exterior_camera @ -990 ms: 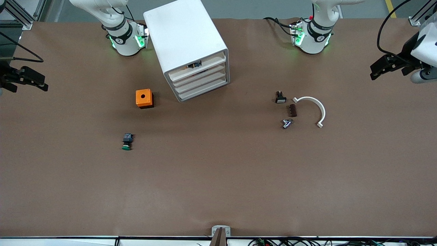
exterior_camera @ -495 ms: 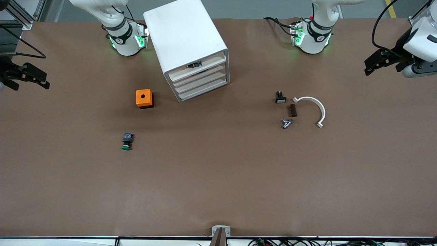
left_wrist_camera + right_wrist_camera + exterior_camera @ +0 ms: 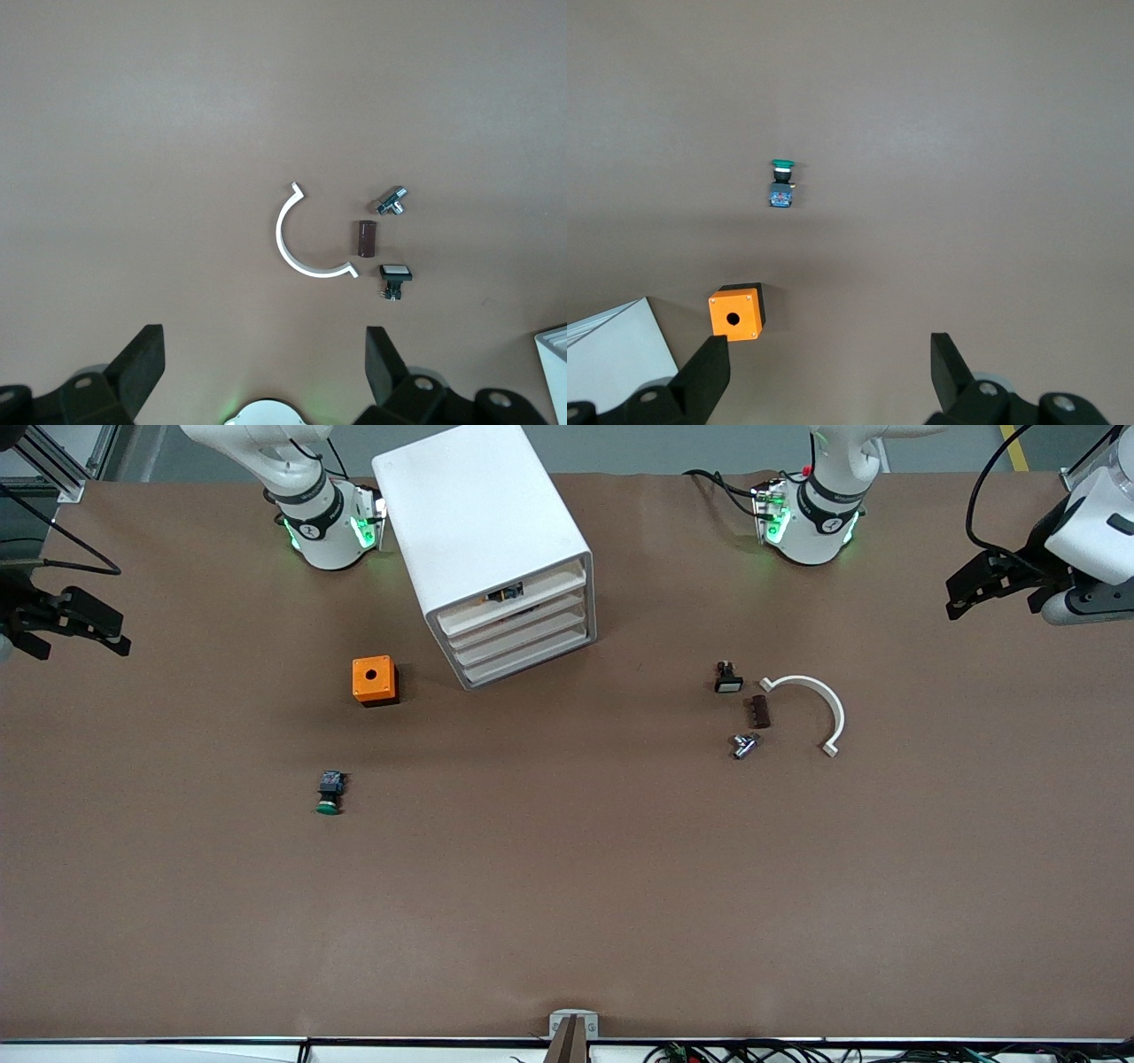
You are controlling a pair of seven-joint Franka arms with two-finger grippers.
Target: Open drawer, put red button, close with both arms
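Table contents, clock read with 12 toward the arm bases:
- Cabinet [image 3: 483, 531] is standing at the table's 12, its front facing about 5.
- Small box [image 3: 374, 680] is sitting at the cabinet's 8.
- Push-button switch [image 3: 330, 790] is lying at the box's 7.
- Flat-capped switch [image 3: 727, 678] is sitting toward the left arm's end.
- Block [image 3: 759, 711] is lying at that switch's 5.
- Fitting [image 3: 743, 745] is lying at the block's 7.
- Curved bracket [image 3: 815, 704] is lying at the block's 3.
- Left gripper [image 3: 955, 602] and right gripper [image 3: 122, 638] are hanging over the table's two ends.

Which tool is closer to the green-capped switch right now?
Right. The right tool hangs open at the right arm's end of the table, the same end as the green-capped switch. The left tool, also open, hangs at the left arm's end.
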